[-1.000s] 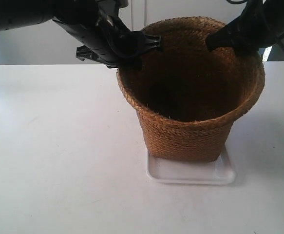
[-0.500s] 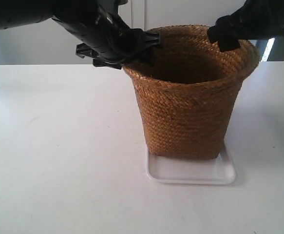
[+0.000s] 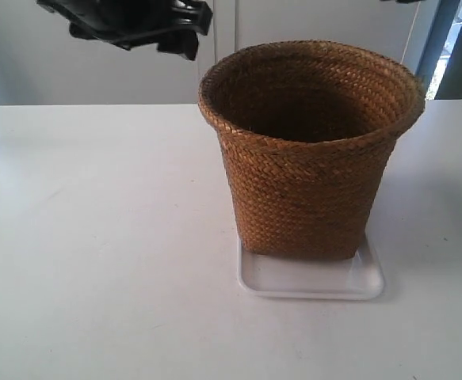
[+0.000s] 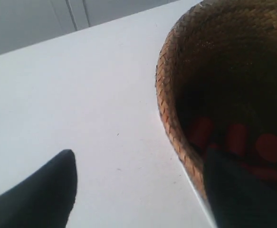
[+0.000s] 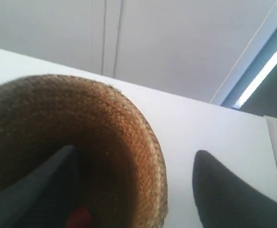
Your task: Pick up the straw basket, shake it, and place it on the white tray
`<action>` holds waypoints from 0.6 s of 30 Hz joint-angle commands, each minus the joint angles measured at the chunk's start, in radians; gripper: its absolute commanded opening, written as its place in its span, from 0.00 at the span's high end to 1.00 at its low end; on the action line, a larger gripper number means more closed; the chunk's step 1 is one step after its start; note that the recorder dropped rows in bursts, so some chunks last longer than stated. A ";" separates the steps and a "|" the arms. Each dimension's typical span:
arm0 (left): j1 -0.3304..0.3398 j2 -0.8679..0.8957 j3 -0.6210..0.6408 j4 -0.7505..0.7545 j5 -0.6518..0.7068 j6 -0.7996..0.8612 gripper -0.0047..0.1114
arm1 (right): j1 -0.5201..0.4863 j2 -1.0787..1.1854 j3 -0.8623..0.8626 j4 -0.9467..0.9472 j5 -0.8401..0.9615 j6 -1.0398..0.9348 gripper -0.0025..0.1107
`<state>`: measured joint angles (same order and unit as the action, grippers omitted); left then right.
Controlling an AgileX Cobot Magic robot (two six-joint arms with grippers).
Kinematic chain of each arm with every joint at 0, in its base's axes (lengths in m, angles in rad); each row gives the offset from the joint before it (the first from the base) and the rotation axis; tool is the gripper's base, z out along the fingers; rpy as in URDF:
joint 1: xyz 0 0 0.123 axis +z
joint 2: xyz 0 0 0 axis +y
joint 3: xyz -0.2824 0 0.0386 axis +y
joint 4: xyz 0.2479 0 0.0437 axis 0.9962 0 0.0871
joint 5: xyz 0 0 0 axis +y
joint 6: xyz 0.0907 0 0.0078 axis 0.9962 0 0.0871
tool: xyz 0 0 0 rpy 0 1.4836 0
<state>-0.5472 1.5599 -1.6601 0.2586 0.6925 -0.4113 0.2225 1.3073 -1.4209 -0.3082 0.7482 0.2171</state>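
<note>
No lettering to read anywhere in these views. The straw basket [image 3: 306,190] shows only plain brown weave, the white tray [image 3: 294,283] only bare gloss, and the table [image 3: 96,237] is unmarked white. There are no labels, brands, numbers or signs in either wrist view.

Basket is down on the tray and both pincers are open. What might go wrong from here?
1. The basket covers most of the tray; only the camera-side strip shows bare. The tray's other edge is hidden, so the base may ride the lip there and rock.
2. In the wrist views the open left pincer and right pincer each line up astride the basket's rim; a sideways retreat might snag and tip it.
</note>
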 commanded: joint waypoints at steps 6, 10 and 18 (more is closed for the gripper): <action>-0.002 -0.177 0.207 0.003 0.038 0.124 0.96 | 0.048 -0.167 0.161 0.023 -0.106 0.016 0.98; -0.002 -0.284 0.417 -0.001 -0.202 0.121 0.96 | 0.050 -0.256 0.309 0.028 -0.235 0.023 0.98; -0.002 -0.564 0.898 -0.003 -0.705 0.095 0.96 | 0.050 -0.477 0.671 0.082 -0.617 0.087 0.98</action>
<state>-0.5472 1.0902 -0.9007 0.2590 0.1558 -0.3053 0.2703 0.8956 -0.8457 -0.2507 0.2599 0.2900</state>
